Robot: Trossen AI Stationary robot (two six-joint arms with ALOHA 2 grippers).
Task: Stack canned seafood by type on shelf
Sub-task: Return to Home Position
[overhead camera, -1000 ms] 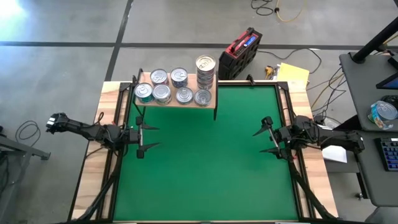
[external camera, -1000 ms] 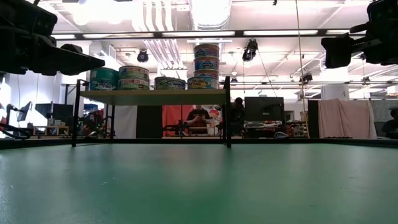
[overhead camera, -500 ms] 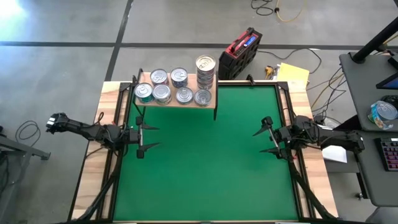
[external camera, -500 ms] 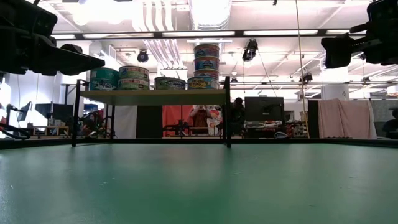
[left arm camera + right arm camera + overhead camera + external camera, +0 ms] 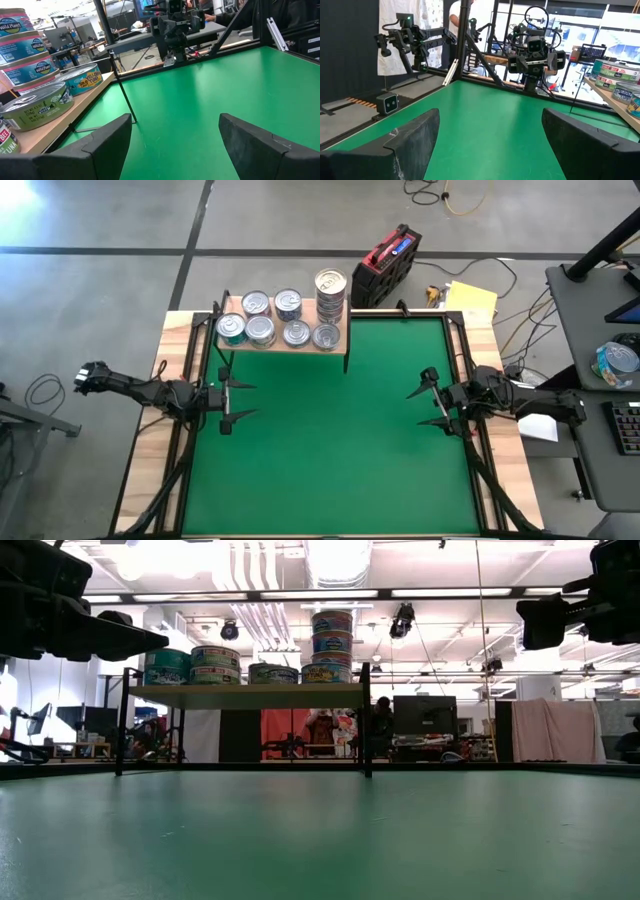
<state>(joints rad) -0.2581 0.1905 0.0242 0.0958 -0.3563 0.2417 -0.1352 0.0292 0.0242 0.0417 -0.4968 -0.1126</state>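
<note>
Grey concrete floor surrounds your pale wooden tabletop (image 5: 172,340), which carries a green mat (image 5: 330,450) inside a black frame. At the mat's far edge, toward your left arm's side, stands the shelf (image 5: 245,696) on its thin black legs, and every one of the tins (image 5: 260,330) in view sits on its board. From above you see four spots along the front of the board and three behind. The tall stack (image 5: 330,288) at the back right end rises well above the rest, and the low view shows its tins piled level, one over another. How many tins the lower spots hold you cannot tell from above. Your left gripper (image 5: 238,400) hangs above the mat's left edge, just in front of the shelf, with its fingers (image 5: 107,137) spread wide and nothing between them. Its wrist view catches the near tins on the board to one side. Your right gripper (image 5: 418,408) hangs above the mat's right edge, facing the left one across the bare green, its fingers (image 5: 415,132) also wide apart and empty. Beyond the tabletop a red and black case (image 5: 388,265) lies on the floor.
</note>
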